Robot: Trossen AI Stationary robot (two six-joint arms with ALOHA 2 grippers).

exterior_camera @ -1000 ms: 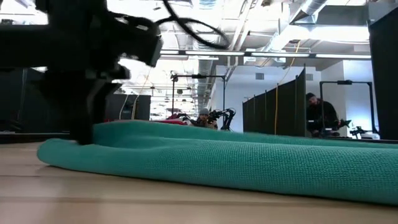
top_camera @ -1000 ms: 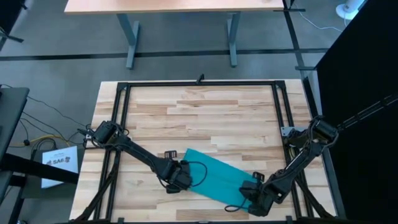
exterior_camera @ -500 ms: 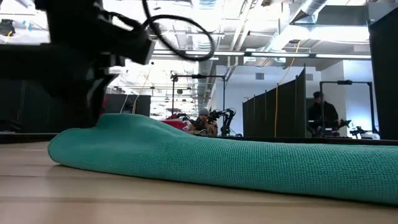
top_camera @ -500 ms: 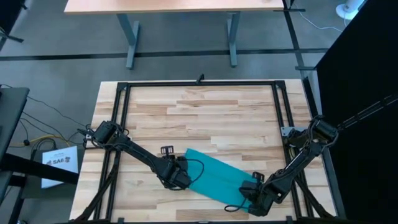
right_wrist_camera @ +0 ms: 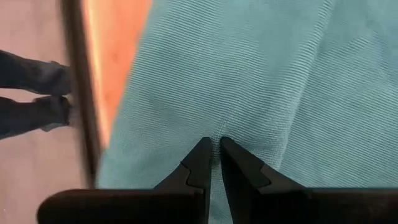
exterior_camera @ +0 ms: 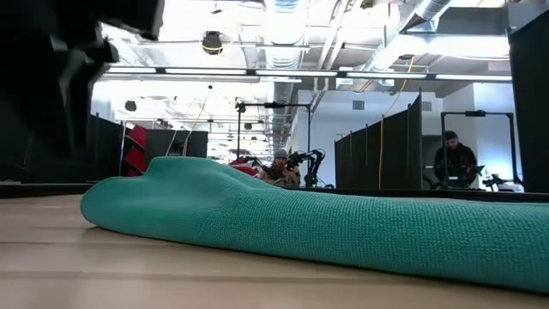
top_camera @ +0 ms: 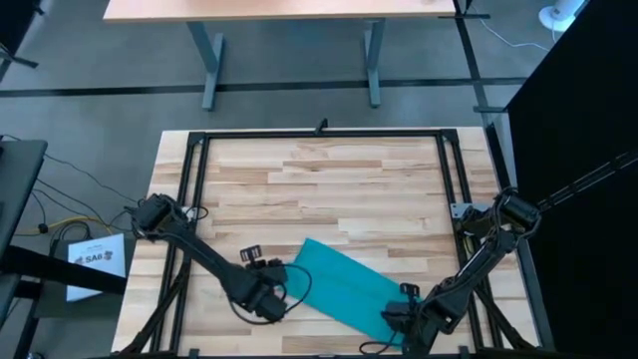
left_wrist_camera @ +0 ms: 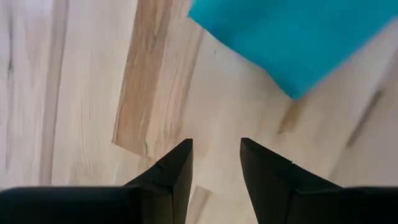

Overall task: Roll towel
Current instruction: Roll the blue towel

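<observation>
Teal towel point(top_camera: 344, 289) between right fingers point(right_wrist_camera: 200, 163)

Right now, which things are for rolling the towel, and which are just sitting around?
For the job:
- towel, lying folded on the table
- right hand, pinching the towel's edge
- left hand, open, beside the towel's other end, not touching

Just around:
- paper sheet on the floor
- desk behind the table
- person far back in the room

Left gripper point(left_wrist_camera: 214, 155) fingers parted; right gripper point(right_wrist_camera: 214, 151) fingers nearly together.
</observation>
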